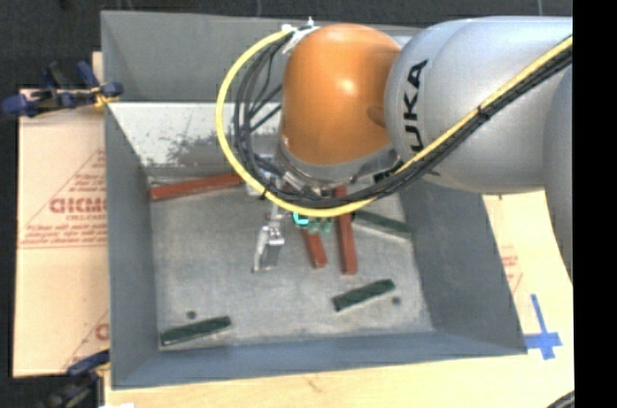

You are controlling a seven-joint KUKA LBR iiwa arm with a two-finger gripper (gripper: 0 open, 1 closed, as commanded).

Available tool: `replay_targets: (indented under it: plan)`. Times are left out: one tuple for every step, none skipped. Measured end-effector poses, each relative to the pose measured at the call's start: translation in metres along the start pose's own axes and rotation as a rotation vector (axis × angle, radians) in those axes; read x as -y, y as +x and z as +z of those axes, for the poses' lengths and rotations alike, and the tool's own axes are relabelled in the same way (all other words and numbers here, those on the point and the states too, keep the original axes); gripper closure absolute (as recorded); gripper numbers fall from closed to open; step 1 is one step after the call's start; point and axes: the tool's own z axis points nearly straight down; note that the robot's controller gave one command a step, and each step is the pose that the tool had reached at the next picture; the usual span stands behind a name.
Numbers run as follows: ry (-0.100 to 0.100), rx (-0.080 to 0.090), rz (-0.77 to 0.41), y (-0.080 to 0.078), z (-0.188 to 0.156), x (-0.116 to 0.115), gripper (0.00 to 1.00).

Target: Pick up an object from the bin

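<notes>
No thing is held yet. The nearest candidates are two short red-brown sticks (316, 249), lying flat side by side near bin centre with their upper ends tucked under the wrist. The gripper (269, 245) hangs pointing down just at their 9 o'clock, over bare floor and apart from them. Cannot tell whether it is apart or together, and nothing is seen in it. It is probably posed vertical for a top-down grab, since everything here lies flat.

Going outward:
- A dark green stick (384, 224) is at 3 o'clock from the pair, partly under the arm.
- A second green stick (363, 294) lies at 5 o'clock, loose on the floor and clear of its neighbours, so it looks the easiest to reach.
- A third green stick (196, 330) is at 7 o'clock of the bin (318, 353), close to the front wall.
- A long red-brown stick (193, 188) is at 10 o'clock, along the foot of the back wall, which would likely crowd a grasp.

The orange cover (337, 93) and a looped yellow cable (227, 117) hide the floor at 12 o'clock.
</notes>
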Motion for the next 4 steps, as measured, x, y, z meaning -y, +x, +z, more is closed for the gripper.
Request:
replay_targets:
  plan:
    - [-0.001, 0.007, 0.003, -0.002, -0.004, 0.001, 0.0]
    - [0.0, 0.013, -0.073, 0.013, 0.025, 0.0, 0.0]
    - [-0.001, 0.01, -0.135, 0.037, 0.086, -0.027, 0.0]
    - [0.001, 0.003, -0.265, 0.058, 0.107, -0.031, 0.0]
